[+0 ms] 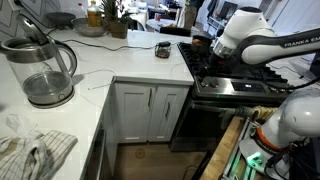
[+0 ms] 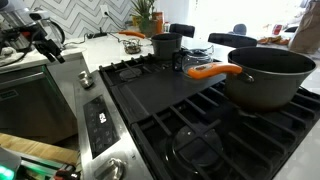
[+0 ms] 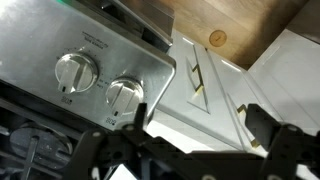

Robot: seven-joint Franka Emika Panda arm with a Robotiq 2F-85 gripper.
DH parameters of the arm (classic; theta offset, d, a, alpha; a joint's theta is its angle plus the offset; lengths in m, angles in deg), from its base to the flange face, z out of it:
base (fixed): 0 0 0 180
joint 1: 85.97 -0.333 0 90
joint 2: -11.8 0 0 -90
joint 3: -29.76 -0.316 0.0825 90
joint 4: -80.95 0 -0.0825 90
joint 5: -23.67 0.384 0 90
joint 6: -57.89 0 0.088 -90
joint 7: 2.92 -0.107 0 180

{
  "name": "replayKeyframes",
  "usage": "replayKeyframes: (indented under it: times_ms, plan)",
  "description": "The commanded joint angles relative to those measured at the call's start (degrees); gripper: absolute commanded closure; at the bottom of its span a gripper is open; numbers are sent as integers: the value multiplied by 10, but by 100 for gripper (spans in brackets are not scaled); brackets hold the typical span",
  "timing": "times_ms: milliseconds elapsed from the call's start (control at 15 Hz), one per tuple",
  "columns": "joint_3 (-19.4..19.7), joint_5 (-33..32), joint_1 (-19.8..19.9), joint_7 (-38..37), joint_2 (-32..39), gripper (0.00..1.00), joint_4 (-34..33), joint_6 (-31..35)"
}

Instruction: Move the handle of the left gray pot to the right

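Observation:
The left gray pot [image 2: 165,45] is small, dark and short. It stands at the back of the stove, and its orange handle [image 2: 131,36] points left. My gripper [image 2: 47,38] hangs in the air off the stove's front edge, well apart from the pot. In the wrist view the gripper [image 3: 198,113] is open and empty, and looks down on the stove knobs [image 3: 76,72] and white cabinet doors. The pot does not show in the wrist view.
A large gray pot [image 2: 272,76] with an orange handle [image 2: 212,71] sits on the near right burner. A clear glass kettle [image 1: 42,70] stands on the white counter. A clear glass jar [image 2: 182,58] stands beside the small pot. The black grates [image 2: 190,110] cover the stove top.

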Motion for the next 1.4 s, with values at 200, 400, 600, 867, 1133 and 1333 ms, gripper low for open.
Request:
replayKeyframes:
  times_ms: [200, 400, 600, 867, 1133, 1333]
  plan:
    - [-24, -30, 75, -147, 39, 0, -64, 37]
    - [-41, -46, 114, -231, 75, 0, -123, 25]
    - [-52, -80, 137, -314, 121, 18, -184, 13]
    - [-60, -156, 157, -455, 188, 49, -258, 26]
    - [-53, -272, 150, -612, 251, 80, -325, 9]
    - [-35, -361, 130, -732, 292, 99, -361, 10]
